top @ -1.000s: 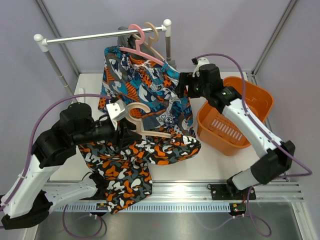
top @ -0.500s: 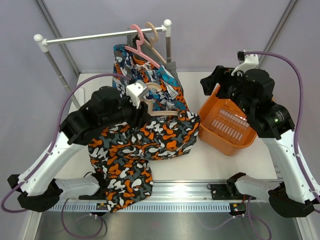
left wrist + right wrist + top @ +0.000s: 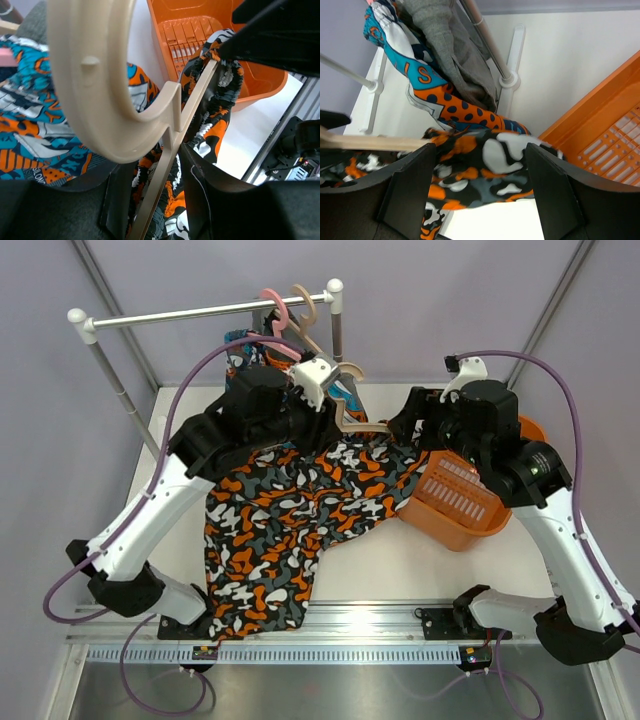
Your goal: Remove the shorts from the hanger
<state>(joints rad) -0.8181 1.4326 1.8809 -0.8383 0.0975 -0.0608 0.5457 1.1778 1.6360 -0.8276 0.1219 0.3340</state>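
The camouflage shorts point(image 3: 300, 510) hang stretched from a beige hanger point(image 3: 347, 410), with their lower legs draped over the table's front edge. My left gripper point(image 3: 162, 200) is shut on the hanger point(image 3: 165, 165), whose bar runs between the fingers and whose hook point(image 3: 95, 85) fills the upper left. My right gripper point(image 3: 480, 190) is open, one finger on each side of the right end of the camouflage waistband point(image 3: 485, 165), next to the hanger's tip point(image 3: 370, 142). Blue patterned shorts point(image 3: 405, 70) and grey shorts point(image 3: 450, 45) hang behind on the rack.
An orange basket point(image 3: 465, 510) stands tilted under the right arm, close to the shorts' right end. The clothes rack bar point(image 3: 200, 312) crosses the back, with a pink hanger point(image 3: 272, 302) and another beige one point(image 3: 303, 295) on it. Its post point(image 3: 487, 45) stands near my right gripper.
My left arm has carried the hanger and camouflage shorts up and towards the back right. My right arm swung out, then came in to the waistband's right end.
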